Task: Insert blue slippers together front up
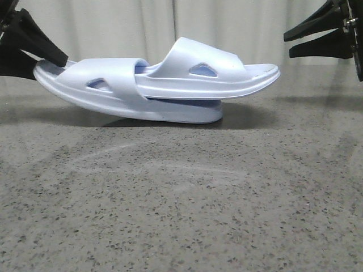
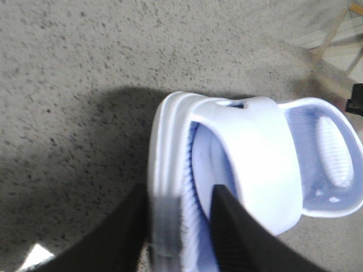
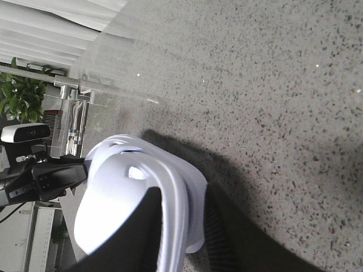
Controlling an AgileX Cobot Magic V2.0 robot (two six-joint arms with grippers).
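Slippers (image 1: 170, 85) nested on speckled table (image 1: 181, 215); left gripper (image 1: 42, 56) pinching heel.

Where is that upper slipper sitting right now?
In the front view, the upper slipper lies right of centre on the table, its left end tucked under the strap of the lower slipper.

Two pale lavender-blue foam slippers (image 1: 164, 85) lie nested on the grey speckled worktop (image 1: 181, 215); the left hand (image 1: 42, 56) grips one end, the right hand (image 1: 320, 39) hangs apart.
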